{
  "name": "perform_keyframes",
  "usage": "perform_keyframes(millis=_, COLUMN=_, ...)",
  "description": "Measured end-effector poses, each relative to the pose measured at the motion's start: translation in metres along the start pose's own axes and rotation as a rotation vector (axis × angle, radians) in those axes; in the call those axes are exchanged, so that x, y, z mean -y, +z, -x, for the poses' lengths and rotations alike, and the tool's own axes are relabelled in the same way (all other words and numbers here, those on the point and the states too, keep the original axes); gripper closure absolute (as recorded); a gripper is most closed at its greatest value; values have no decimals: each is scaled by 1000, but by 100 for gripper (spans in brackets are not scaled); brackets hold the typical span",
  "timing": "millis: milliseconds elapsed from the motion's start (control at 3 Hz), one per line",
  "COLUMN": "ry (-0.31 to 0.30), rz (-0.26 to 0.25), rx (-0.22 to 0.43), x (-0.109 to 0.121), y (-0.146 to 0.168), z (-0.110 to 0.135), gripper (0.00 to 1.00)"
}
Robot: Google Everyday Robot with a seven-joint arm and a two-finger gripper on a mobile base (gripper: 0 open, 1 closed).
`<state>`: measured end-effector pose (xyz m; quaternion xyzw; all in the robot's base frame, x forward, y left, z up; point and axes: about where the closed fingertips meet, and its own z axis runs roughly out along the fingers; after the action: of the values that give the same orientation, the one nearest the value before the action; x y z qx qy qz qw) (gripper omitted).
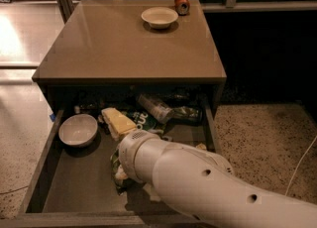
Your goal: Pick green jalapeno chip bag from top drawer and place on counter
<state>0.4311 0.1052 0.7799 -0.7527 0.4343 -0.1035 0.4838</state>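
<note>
Gripper (119, 174) down in top drawer (74, 187), under my wrist (143, 155); I cannot tell its grip; green jalapeno chip bag (142, 119) at its 12 o'clock; crowded, risk grabbing another item.

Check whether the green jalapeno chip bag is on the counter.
No, the green jalapeno chip bag lies in the top drawer, where the gripper is, not on the counter.

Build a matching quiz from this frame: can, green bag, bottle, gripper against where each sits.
1 can
2 green bag
3 bottle
4 gripper

a drawer, front half, under arm's end
b counter, far edge
c drawer back, lying right of bag
d drawer back, beside gripper's yellow finger, partly under arm

Pairs: 1-b, 2-d, 3-c, 4-a
</note>
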Motion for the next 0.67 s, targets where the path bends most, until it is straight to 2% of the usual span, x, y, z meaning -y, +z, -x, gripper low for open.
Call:
perform_keyframes(millis=333, ry=-14, rz=-17, rx=10, x=1, y=2, z=5, gripper=13)
perform_keyframes(millis=667, ry=-15, rz=-17, rx=10, x=1, y=2, z=6, gripper=0)
